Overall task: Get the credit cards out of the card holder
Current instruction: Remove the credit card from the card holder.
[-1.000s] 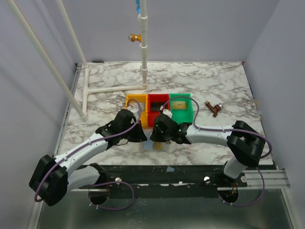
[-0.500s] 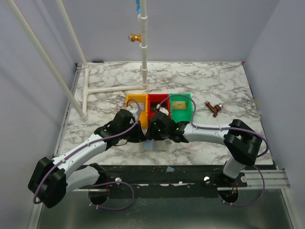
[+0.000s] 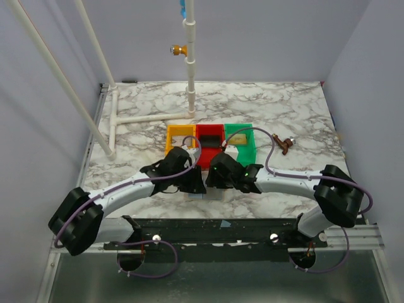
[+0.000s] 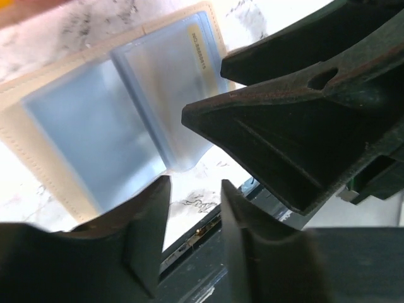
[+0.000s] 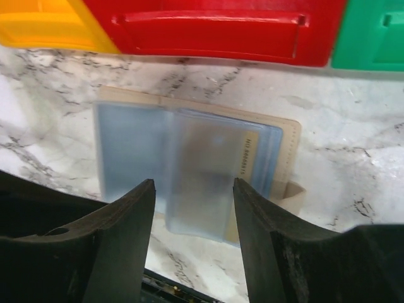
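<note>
Tan card holder (image 5: pixel 189 170) lying open on marble table (image 5: pixel 353 158), clear sleeves up, just before red tray (image 5: pixel 214 28), tan card (image 5: pixel 250 158) tucked in one sleeve, left gripper (image 4: pixel 194 189) and right gripper (image 5: pixel 192 189) close above it, jaws parted, both empty

So the card holder (image 5: pixel 189 170) lies spread flat on the table (image 3: pixel 284 107) near the front edge, just in front of the left tray (image 3: pixel 180 127) and middle tray (image 3: pixel 210 127). The right tray (image 3: pixel 252 146) sits beside those. One card (image 5: pixel 250 158) is tucked in the holder's right-hand sleeves. A small part (image 3: pixel 283 144) lies off to the right of the trays.
</note>
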Controlling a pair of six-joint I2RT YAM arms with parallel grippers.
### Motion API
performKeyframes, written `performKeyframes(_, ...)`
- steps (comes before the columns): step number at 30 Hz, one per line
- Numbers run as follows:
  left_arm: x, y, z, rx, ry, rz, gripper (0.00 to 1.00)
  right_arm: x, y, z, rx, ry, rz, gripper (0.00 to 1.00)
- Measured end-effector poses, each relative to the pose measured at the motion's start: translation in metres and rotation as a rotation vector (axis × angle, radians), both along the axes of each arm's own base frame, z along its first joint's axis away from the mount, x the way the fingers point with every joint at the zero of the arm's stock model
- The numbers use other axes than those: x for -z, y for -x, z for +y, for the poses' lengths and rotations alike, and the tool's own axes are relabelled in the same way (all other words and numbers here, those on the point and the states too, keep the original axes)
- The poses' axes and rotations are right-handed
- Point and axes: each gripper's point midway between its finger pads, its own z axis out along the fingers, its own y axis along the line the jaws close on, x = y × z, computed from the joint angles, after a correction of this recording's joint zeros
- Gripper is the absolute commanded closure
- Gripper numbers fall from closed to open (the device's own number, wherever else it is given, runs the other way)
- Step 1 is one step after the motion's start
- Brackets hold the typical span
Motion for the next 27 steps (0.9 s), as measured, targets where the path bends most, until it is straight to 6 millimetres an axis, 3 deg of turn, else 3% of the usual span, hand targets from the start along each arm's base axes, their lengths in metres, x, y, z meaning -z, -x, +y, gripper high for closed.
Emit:
performKeyframes(4, 0.018, 0.005, -0.013, 0.04, -0.056, 0.035, 0.53, 0.007, 0.002, -0.007, 0.008, 0.022, 0.015, 0.72)
performKeyframes(8, 0.024, -0.005, -0.017, 0.024, -0.084, 0.027, 0.53, 0.008, 0.0, -0.009, 0.024, 0.02, 0.018, 0.79)
performKeyframes(19, 0.035, -0.024, -0.025, 0.022, -0.159, -0.016, 0.59, 0.013, 0.0, -0.016, 0.037, 0.04, 0.025, 0.81)
performKeyframes(27, 0.051, -0.027, -0.02, 0.025, -0.221, -0.01, 0.82, 0.013, 0.0, -0.016, 0.037, 0.042, 0.027, 0.79)
